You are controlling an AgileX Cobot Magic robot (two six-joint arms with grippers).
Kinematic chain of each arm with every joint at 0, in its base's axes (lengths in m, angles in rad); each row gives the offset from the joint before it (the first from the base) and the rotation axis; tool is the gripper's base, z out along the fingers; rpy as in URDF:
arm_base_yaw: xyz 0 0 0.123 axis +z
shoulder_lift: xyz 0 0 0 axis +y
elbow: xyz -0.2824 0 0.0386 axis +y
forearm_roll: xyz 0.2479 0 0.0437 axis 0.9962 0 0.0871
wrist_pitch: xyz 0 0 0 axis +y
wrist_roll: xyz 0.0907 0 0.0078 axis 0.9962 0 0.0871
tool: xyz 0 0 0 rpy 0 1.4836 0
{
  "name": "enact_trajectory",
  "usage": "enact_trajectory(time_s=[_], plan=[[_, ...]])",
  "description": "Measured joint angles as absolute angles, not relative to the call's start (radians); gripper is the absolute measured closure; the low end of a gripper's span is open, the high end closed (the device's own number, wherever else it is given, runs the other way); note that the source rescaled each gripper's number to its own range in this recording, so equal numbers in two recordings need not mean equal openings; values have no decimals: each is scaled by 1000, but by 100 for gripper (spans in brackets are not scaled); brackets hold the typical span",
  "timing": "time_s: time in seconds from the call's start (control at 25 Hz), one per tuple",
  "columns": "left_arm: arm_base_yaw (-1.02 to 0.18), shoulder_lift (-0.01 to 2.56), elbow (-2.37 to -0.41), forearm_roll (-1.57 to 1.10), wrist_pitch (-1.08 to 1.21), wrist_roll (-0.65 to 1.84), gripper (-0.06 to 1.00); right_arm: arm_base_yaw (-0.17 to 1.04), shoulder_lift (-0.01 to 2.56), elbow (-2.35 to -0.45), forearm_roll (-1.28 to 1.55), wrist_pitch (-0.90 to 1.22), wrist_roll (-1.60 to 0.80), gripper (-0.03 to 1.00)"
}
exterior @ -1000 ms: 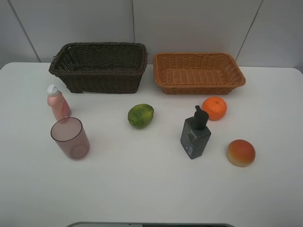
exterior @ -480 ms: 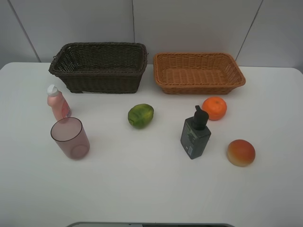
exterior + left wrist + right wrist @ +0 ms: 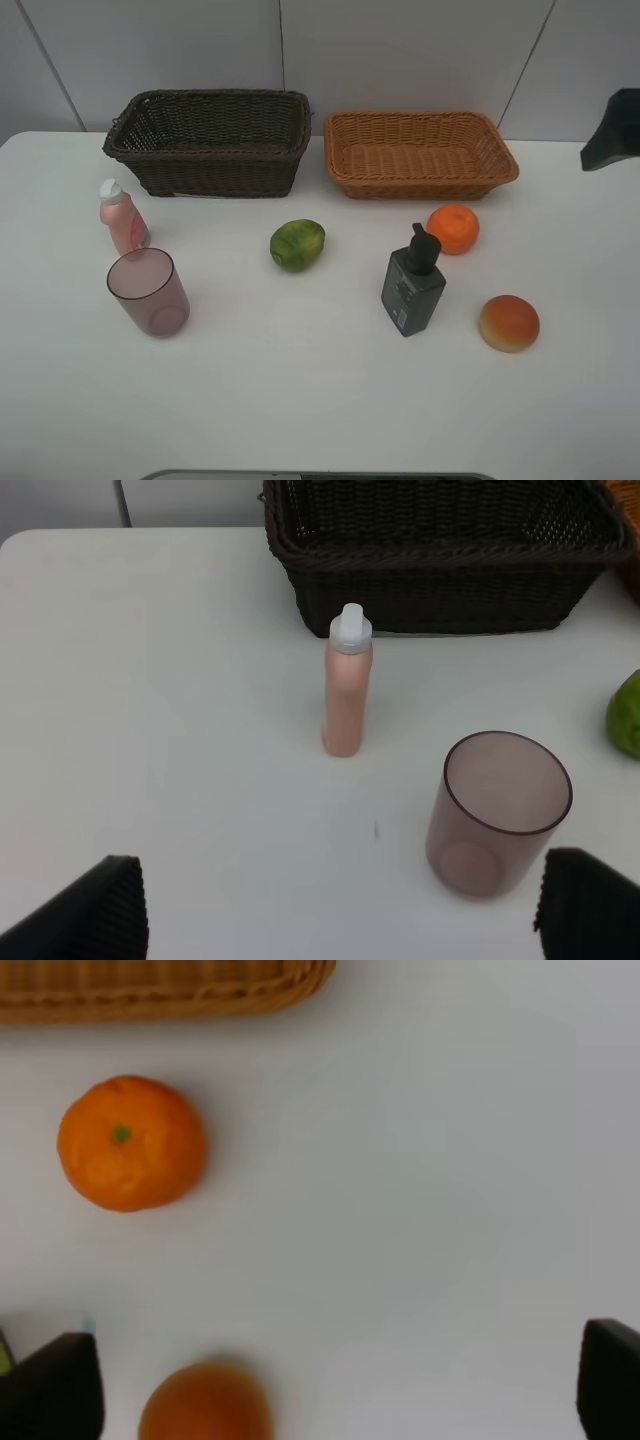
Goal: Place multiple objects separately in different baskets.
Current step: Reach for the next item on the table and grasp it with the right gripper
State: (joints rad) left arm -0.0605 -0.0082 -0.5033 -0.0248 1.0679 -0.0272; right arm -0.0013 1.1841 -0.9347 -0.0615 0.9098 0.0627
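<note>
On the white table, farthest left, a small pink bottle with a white cap stands upright, slim and straight-sided in the left wrist view. Just in front of it stands a translucent mauve cup, upright, mouth up, with nothing in it. The left gripper shows only in its wrist view: its two dark fingertips are spread wide and grip nothing, with the bottle and cup ahead of them. Behind the bottle, at the far edge of the table, sits the deep dark brown wicker basket, with nothing inside it. Near the middle lies a green round fruit, mottled and slightly oval, well apart from the rest. To its right stands a dark grey pump bottle, square-bodied with a black pump head and a label on its front. Behind it, beside the dark basket, is the shallower orange-tan wicker basket, also holding nothing. Just in front of that basket's right half rests an orange, its small green stem scar facing up in the right wrist view. Nearer and further right lies a red-yellow peach-like fruit. The right gripper has its jaws wide apart and holds nothing, above the bare table near these two fruits; part of the right arm shows dark at the high view's right edge.
</note>
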Motion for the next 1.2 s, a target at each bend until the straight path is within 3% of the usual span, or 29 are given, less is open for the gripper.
enact_trajectory(time_s=[0.36, 0.84, 1.2], plan=[[-61, -8, -503, -25, 1068, -27, -6, 73, 1367, -895, -17, 889, 63, -3], [-61, -8, -503, -25, 1068, -27, -6, 87, 1391, -586, 10, 631, 63, -3], [-61, -8, -503, -25, 1068, -27, -6, 145, 1401, -547, 12, 504, 87, -3]])
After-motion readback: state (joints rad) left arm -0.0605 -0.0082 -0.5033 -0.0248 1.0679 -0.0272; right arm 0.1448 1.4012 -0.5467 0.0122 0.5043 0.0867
